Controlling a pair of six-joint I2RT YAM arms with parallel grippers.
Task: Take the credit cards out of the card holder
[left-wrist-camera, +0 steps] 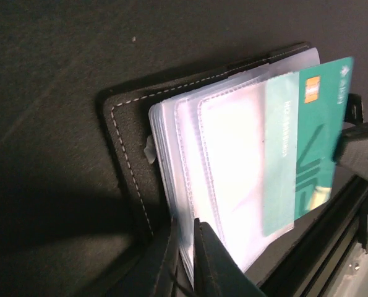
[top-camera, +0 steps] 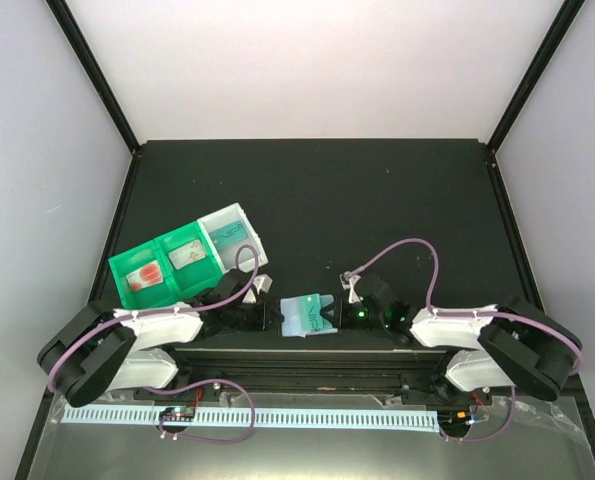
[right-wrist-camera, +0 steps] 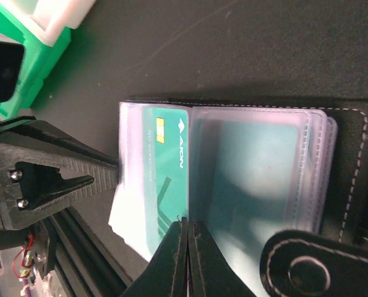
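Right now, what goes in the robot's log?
left gripper: shut on card holder | right gripper: shut on teal card | teal card: partly out

Bottom centre: the left gripper (left-wrist-camera: 185, 230) hides the card holder (left-wrist-camera: 233, 173) lower edge. Right: teal credit card (left-wrist-camera: 307, 142) print is blurred, unreadable.
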